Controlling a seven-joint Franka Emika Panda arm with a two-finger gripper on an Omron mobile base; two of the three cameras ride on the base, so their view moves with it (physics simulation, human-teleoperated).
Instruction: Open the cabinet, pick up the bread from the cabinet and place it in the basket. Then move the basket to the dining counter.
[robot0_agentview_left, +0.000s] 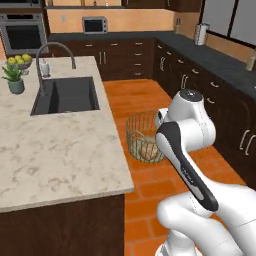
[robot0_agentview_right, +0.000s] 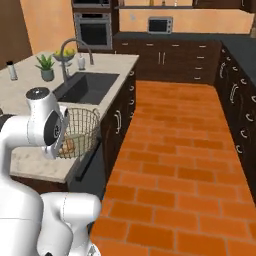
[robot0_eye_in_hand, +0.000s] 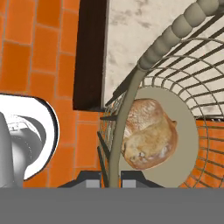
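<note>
The bread (robot0_eye_in_hand: 150, 134) sits right in the middle of the wire basket (robot0_eye_in_hand: 175, 65), a tan-brown roll lying on the pale round base, and through the weave it shows again in the left base view (robot0_agentview_left: 148, 149). The basket (robot0_agentview_left: 142, 136) is up off the floor, carried by the robot: in the hand view the hand (robot0_eye_in_hand: 114, 180) is clamped on the basket's rim wire, one dark fingertip on either side of the thin curved bar, jaws closed tight on it. From the left the basket hangs in the air just beside the corner of the dining bench (robot0_agentview_left: 60, 150), over the orange brick floor (robot0_agentview_left: 145, 95). From the right it (robot0_agentview_right: 80, 131) reads against the near edge of that same marbled bench (robot0_agentview_right: 30, 155), and the hand view puts part of the basket above the stone corner and part above the bricks. Further along the bench from the basket lies the dark inset sink (robot0_agentview_left: 67, 95) with its curved faucet (robot0_agentview_left: 52, 57). Past the sink, at the far end, stand a small potted plant (robot0_agentview_left: 15, 80) and a bowl of yellow fruit (robot0_agentview_left: 19, 61). Across the floor from the bench run dark lower cabinets (robot0_agentview_left: 200, 85) under a black worktop.
</note>
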